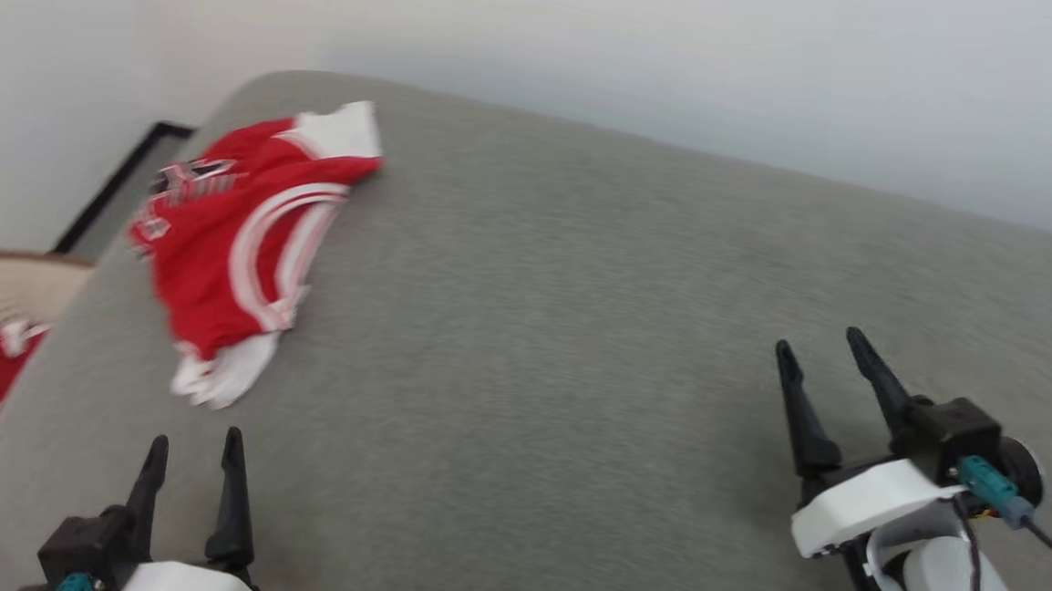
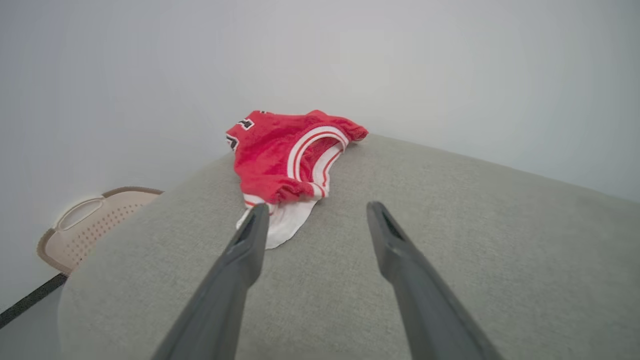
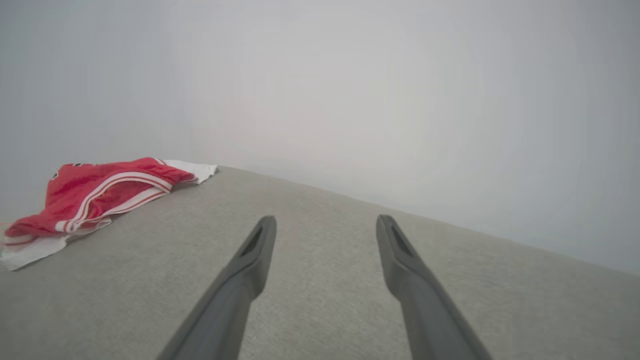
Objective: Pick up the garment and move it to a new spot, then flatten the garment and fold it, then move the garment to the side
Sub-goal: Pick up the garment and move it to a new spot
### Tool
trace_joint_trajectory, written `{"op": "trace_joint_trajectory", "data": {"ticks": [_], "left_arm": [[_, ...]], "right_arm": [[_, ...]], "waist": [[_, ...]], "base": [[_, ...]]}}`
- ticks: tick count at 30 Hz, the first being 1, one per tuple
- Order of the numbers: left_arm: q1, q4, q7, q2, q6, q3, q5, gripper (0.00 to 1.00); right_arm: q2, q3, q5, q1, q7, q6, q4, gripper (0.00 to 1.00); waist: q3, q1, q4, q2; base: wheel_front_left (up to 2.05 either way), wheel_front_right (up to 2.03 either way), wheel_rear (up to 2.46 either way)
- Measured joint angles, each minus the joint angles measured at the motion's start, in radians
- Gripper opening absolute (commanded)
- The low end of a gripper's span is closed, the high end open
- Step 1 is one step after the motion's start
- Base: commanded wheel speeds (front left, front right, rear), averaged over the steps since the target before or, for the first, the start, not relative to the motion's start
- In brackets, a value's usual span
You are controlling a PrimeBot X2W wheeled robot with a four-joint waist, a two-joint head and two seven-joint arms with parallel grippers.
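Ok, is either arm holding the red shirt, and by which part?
Nothing is held. Both pairs of jaws stand open and empty; the garment lies crumpled on the grey cushion ahead of the left jaws.

Ahead of my right gripper (image 1: 817,339) the grey cushion (image 1: 577,353) runs open to the wall (image 1: 687,59); just ahead of my left gripper (image 1: 196,438) lies the heaped garment (image 1: 237,241).

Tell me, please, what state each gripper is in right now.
Left gripper: open, empty, close to the garment but not touching it.
Right gripper: open, empty, over the grey surface.
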Motion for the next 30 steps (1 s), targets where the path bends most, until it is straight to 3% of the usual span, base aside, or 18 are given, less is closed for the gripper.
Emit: {"op": "trace_joint_trajectory", "data": {"ticks": [9, 14, 20, 23, 30], "left_arm": [[0.048, -0.049, -0.001, -0.001, 0.05, -0.043, -0.065, 1.0], [0.056, -0.065, -0.001, 0.0, 0.069, -0.053, -0.091, 1.0], [-0.029, -0.065, -0.001, 0.001, 0.038, -0.05, -0.037, 1.0], [-0.123, -0.044, -0.001, 0.033, 0.01, -0.044, 0.012, 1.0], [-0.386, 0.17, 0.023, 0.218, -0.029, -0.016, 0.032, 1.0]], "right_arm": [[0.012, 0.075, 0.01, -0.009, 0.0, 0.0, 0.015, 1.0], [0.007, 0.105, 0.014, -0.033, 0.0, 0.0, 0.018, 1.0], [-0.017, 0.138, 0.031, -0.088, 0.0, 0.0, 0.015, 1.0], [-0.034, 0.132, 0.04, -0.102, 0.0, 0.0, 0.006, 1.0], [-0.038, 0.114, 0.055, -0.13, 0.0, 0.0, -0.022, 1.0]], "waist": [[-0.002, 0.0, 0.149, 0.0], [0.014, 0.0, 0.167, 0.0], [0.056, 0.0, 0.096, 0.0], [0.085, 0.0, 0.043, 0.0], [0.165, 0.0, -0.11, 0.0]], "base": [[0.0, 0.0, 0.0], [0.0, 0.0, 0.0], [0.0, 0.0, 0.0], [0.0, 0.0, 0.0], [0.0, 0.0, 0.0]]}}
